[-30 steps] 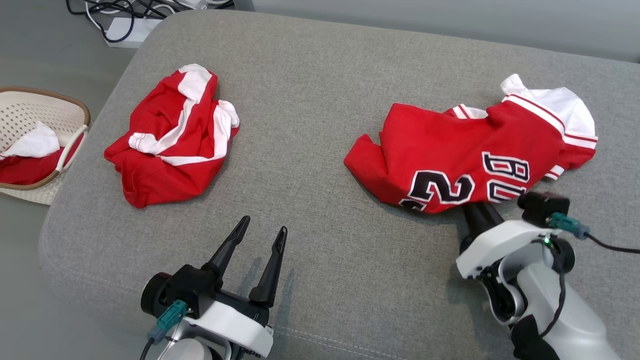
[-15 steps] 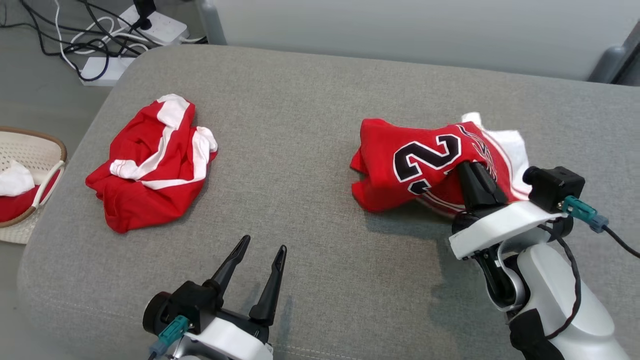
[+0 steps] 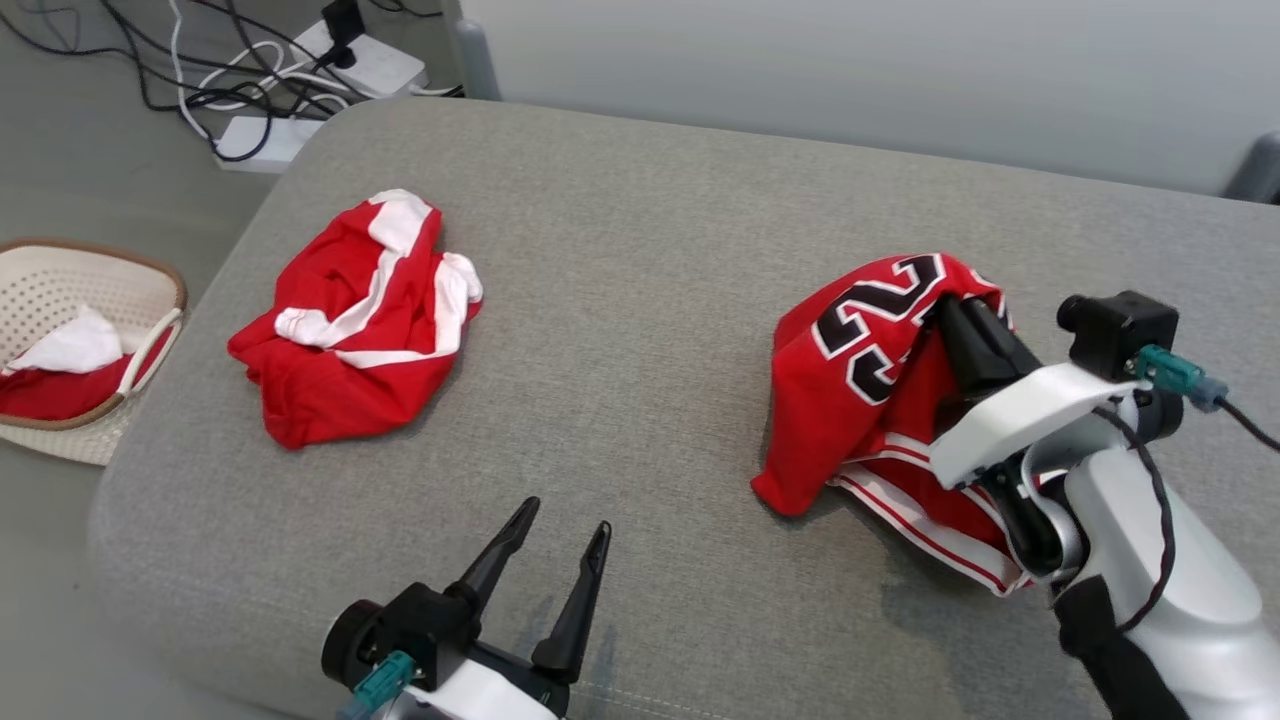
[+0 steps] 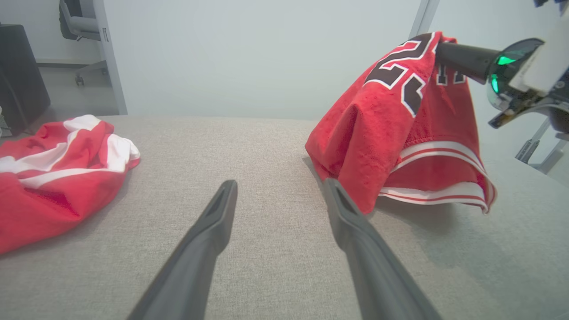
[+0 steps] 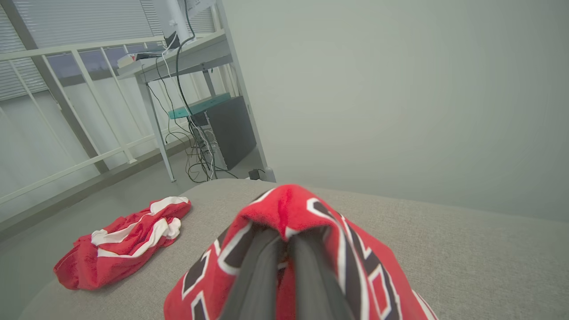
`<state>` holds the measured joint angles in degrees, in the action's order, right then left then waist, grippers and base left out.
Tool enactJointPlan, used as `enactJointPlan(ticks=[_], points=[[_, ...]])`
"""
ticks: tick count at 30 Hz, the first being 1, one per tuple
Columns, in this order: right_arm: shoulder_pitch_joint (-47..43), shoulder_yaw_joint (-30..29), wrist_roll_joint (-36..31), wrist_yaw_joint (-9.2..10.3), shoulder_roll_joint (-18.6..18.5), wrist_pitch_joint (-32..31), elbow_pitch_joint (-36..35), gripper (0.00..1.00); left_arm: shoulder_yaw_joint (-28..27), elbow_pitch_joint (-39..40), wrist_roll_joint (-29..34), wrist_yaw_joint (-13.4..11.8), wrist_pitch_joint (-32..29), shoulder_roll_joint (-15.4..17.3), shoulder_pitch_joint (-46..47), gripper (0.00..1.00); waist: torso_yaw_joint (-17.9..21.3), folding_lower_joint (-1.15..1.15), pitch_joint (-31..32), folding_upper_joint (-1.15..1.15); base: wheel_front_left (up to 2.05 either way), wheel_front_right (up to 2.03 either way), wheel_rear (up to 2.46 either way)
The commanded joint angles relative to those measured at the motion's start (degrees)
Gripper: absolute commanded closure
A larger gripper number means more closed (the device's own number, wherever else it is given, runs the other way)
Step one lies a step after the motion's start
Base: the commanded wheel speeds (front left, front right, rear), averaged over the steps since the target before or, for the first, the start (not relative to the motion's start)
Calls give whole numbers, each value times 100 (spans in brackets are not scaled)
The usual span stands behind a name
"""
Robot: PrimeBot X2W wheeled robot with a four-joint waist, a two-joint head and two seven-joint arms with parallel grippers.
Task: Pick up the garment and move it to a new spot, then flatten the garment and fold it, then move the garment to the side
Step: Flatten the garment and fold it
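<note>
Jersey (image 3: 840, 420), right of frame: I hold it raised in my right gripper (image 3: 958, 312), fingers pinched together. Left gripper (image 3: 562, 518), lower centre: spread wide, empty.

A wide grey fabric-covered cushion (image 3: 640, 250) with rounded corners and a stitched seam along its near edge. On its left side a crumpled red-and-white garment (image 3: 350, 330) lies bunched in a heap. Well apart, on the right, the lower folds of a red numbered jersey (image 3: 840, 420) reach down to the fabric, the rest raised off it
</note>
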<state>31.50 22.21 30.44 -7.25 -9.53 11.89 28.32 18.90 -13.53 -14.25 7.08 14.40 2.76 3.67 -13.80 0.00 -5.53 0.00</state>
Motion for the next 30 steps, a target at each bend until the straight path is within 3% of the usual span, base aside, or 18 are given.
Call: enactJointPlan(ticks=[1, 4, 5, 6, 7, 11, 16, 24, 30], points=[[375, -3, -66, -24, -11, -40, 194, 100, -77, 130, -76, 41, 60, 11, 124, 0, -230, 0, -100, 0, 0, 0, 0], [953, -140, -256, -24, -96, -147, 1113, 100, 138, 141, -120, 41, 60, 11, 187, 0, -541, 0, -222, 0, 0, 0, 0], [1149, -222, -333, -24, -122, -239, 1475, 85, 214, 138, -133, 41, 60, 11, 207, 0, -648, 0, -259, 0, 0, 0, 0], [1347, -322, -392, -24, -131, -311, 1813, 46, 292, 130, -147, 41, 60, 11, 227, 0, -756, 0, -293, 0, 0, 0, 0], [1540, -408, -487, -24, -166, -325, 2114, 0, 366, 123, -162, 41, 60, 11, 247, 0, -860, 0, -319, 0, 0, 0, 0], [2041, -692, -754, -24, -205, -380, 3122, 0, 455, 81, -253, 41, 60, 11, 242, 0, -1137, 0, -325, 0, 0, 0, 0], [2094, -616, -842, -24, -9, -125, 3582, 0, 319, 103, -299, 41, 60, 11, 198, 0, -1002, 0, -255, 0, 0, 0, 0], [1502, 131, -585, -24, 213, 218, 3112, 0, 254, 149, -236, 41, 60, 11, 275, 0, -291, 0, -171, 0, 0, 0, 0], [679, 777, -246, -24, 35, 281, 2575, 0, 210, 169, -235, 41, 60, 11, 281, 0, 57, 0, -147, 0, 0, 0, 0]])
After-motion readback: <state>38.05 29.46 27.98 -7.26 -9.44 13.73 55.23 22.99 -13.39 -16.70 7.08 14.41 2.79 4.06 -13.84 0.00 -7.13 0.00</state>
